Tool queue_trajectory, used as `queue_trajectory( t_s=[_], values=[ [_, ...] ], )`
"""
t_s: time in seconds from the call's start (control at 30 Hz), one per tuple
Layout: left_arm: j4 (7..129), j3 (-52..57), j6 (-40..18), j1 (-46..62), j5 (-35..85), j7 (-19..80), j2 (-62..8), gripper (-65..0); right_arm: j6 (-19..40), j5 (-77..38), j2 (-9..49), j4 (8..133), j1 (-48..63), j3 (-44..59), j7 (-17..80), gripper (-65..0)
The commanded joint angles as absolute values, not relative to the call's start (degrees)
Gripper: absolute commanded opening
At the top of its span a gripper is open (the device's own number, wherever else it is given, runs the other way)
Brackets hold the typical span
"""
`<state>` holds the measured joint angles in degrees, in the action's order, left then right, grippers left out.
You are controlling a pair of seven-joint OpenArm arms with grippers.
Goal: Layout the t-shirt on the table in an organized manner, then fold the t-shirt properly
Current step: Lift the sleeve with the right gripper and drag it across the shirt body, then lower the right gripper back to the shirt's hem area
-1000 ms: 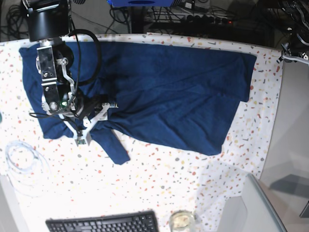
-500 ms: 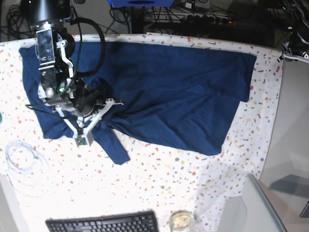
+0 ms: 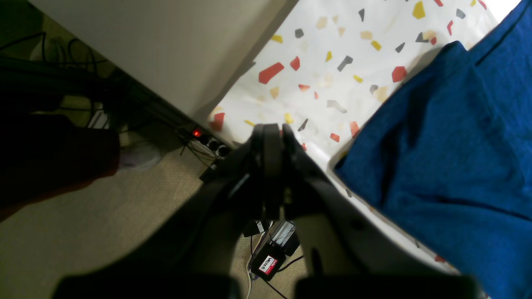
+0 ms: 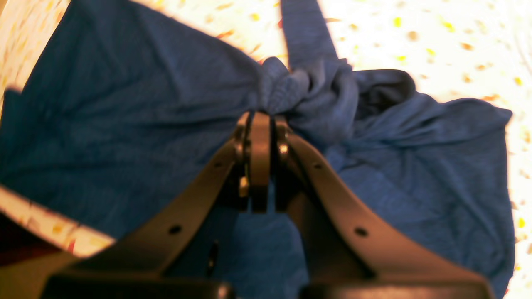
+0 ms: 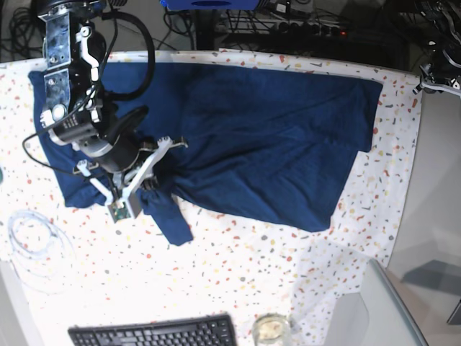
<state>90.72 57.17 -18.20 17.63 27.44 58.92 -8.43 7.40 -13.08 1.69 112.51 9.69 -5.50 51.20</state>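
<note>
While the right gripper (image 4: 261, 120) pinches a bunched fold, the shirt (image 5: 252, 137) needs drawing out flat

Its jaws are closed tight on a wad of navy cloth near the crumpled sleeve; the shirt lies spread across the table (image 5: 238, 274), wrinkled at that side. Best, I judge, to lift only slightly and pull the sleeve outward, away from the body, so the fabric slides rather than drags. Left gripper (image 3: 272, 133) sits shut and empty off the table's far edge
</note>
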Motion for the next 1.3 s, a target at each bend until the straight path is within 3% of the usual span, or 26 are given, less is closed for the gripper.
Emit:
queue_trajectory(
  t_s=[0.0,0.3,0.53,0.7,0.87,0.97,1.1,1.27],
  values=[
    [91.6,57.5,-18.3,17.7,27.8,58.1,-9.5,-65.0,8.5,-13.6,1.7,113.5,9.9,-5.8,50.2,-65.0],
    [91.6,57.5,-18.3,17.6,27.8,58.1,-9.5,-65.0,10.4,-13.6,1.7,103.0,13.8,-12.1,50.5,-63.9],
    [91.6,57.8,-18.3,17.6,27.8,58.1,-9.5,-65.0,10.1,-13.4,1.7,103.0,13.8,-13.9,50.6,-37.4],
    [91.9,57.8,-18.3,18.0,27.8,58.1,-9.5,-65.0,10.1,-13.2,1.8,103.3,2.7,-11.8,50.5,-34.2],
    [91.9,57.8,-18.3,18.3,27.8,58.1,-9.5,-65.0,10.1,-13.2,1.8,80.4,-16.4,-12.2,49.1,-33.0],
    [92.0,57.9,-18.3,18.3,27.8,58.1,-9.5,-65.0,10.1,-13.2,1.8,63.1,-24.6,-12.2,40.4,-33.0],
    [92.0,57.9,-18.3,18.3,27.8,58.1,-9.5,-65.0,10.1,-13.1,1.8,42.9,-31.5,-12.3,26.7,-32.9],
    [92.0,57.9,-18.3,18.4,27.8,58.1,-9.5,-65.0,10.4,-13.1,1.9,27.7,-35.7,-12.3,20.1,-32.9]
  ],
)
